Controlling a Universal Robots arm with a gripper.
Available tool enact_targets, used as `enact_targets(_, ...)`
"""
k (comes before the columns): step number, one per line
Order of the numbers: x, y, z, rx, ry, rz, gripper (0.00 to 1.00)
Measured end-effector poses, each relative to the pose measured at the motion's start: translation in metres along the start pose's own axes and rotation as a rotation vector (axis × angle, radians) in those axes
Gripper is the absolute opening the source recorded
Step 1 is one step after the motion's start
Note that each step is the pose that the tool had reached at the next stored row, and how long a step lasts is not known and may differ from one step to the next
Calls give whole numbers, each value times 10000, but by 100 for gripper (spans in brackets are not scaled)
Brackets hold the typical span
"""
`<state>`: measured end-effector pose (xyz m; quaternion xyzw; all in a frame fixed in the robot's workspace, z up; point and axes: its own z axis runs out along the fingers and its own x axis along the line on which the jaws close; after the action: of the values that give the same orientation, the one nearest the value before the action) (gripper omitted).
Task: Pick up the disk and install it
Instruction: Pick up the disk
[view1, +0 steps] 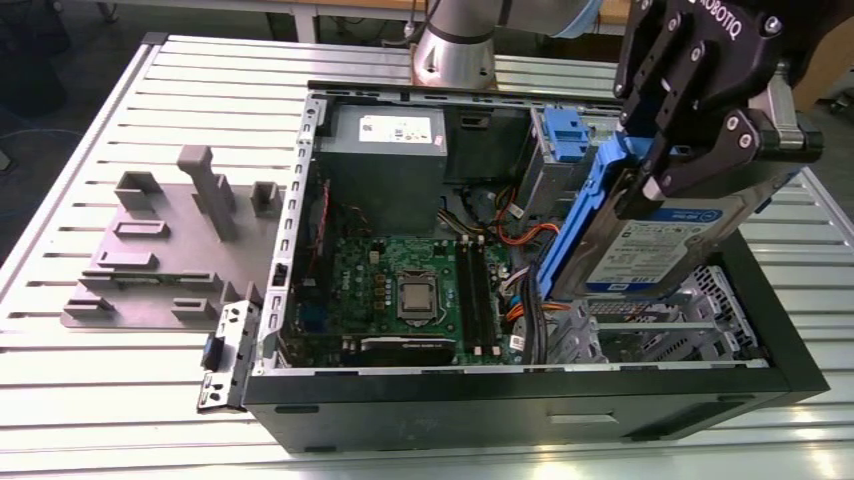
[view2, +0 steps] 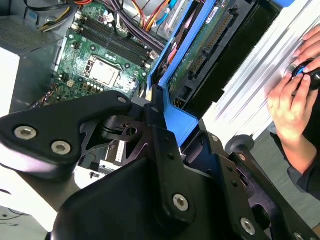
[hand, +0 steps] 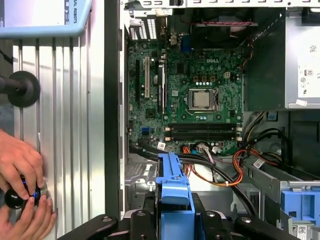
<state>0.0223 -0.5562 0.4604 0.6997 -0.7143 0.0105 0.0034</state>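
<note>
Slatted metal worktop (view1: 107, 385) carries the open computer case (view1: 534, 405), and at the exterior view's right the jaws clamp the disk (view1: 667, 245), tilted above the drive cage (view1: 647, 335): picked up, not yet installed.

Open computer case (view1: 534, 400), green motherboard (view1: 387, 270), grey holder block (view1: 147, 270), slatted table (view1: 107, 400)

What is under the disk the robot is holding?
Under the disk, a silver metal cage and colored cables sit inside the computer case. The disk hides the part of the cage right behind it.
</note>
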Motion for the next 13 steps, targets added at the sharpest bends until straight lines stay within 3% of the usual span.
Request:
enact_targets(2,6,-18,3,-1,-44,1,36)
enact_targets(13,11,-99,18,-5,-29,-11,36)
